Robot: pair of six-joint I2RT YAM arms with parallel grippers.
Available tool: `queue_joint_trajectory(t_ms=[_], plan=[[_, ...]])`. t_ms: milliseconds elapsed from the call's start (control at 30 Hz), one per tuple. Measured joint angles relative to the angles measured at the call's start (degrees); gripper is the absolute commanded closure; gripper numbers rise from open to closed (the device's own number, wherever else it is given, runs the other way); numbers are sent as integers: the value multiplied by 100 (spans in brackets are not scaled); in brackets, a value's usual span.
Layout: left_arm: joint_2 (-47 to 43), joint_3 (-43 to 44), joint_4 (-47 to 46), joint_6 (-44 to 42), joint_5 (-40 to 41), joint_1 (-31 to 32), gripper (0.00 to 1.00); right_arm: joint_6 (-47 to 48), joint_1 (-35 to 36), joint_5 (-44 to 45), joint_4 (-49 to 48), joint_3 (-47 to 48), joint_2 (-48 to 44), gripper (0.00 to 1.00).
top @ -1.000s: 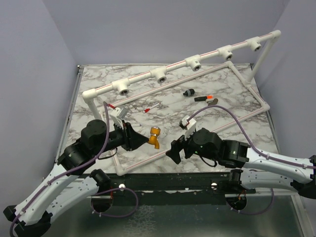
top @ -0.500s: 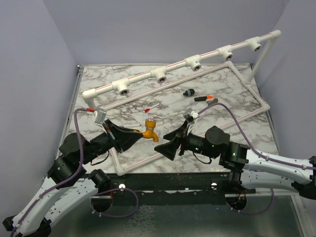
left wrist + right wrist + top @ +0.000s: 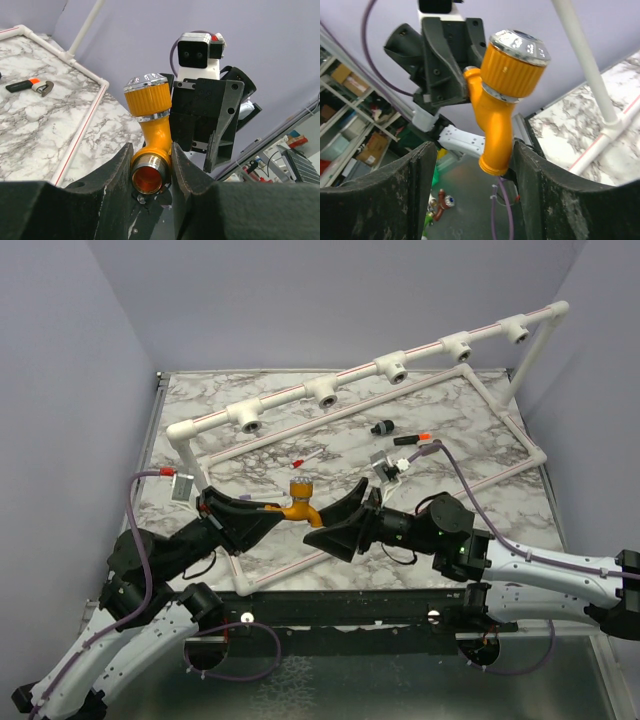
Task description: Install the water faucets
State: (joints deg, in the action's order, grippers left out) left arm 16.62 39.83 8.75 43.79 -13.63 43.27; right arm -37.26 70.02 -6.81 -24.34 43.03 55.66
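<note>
The mustard-orange faucet [image 3: 297,503] hangs in the air above the surface [image 3: 450,405], not far in from the near edge and a little left of the middle. Its ribbed knob with the silver round cap points up and toward the far edge. Its bent body drops down to a plain orange spout.

The left hand [image 3: 272,510] grips the faucet [image 3: 150,135] at the threaded end, its two dark fingers [image 3: 117,172] pressed against either side of the neck. From the other side comes the right hand [image 3: 333,508], fingers spread wide. In its own wrist view the faucet [image 3: 502,95] stands between the two fingers [image 3: 415,190] with a gap showing on each side, so nothing is pinched there.

Beneath the two hands lies a white pipe frame [image 3: 500,410], a flat rectangle that fills much of the surface. A raised white rail [image 3: 355,378] climbs from the left edge toward the far right corner and carries five tee sockets [image 3: 325,395], their mouths facing the near side.

Inside the frame, near the middle, lies a thin white stick with a red tip [image 3: 308,458]. Farther toward the right edge sit a small black piece [image 3: 380,427] and a black tool with an orange mark [image 3: 412,439], close to each other.
</note>
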Motion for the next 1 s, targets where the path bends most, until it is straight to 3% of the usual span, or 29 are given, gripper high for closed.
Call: queue_joint_trajectory(t_ms=[400, 1000], plan=[[-142, -216, -621, 251, -273, 0, 100, -426, 0, -289, -564, 151, 254, 53], [-356, -260, -870, 247, -520, 0, 100, -802, 0, -310, -920, 151, 313, 62]])
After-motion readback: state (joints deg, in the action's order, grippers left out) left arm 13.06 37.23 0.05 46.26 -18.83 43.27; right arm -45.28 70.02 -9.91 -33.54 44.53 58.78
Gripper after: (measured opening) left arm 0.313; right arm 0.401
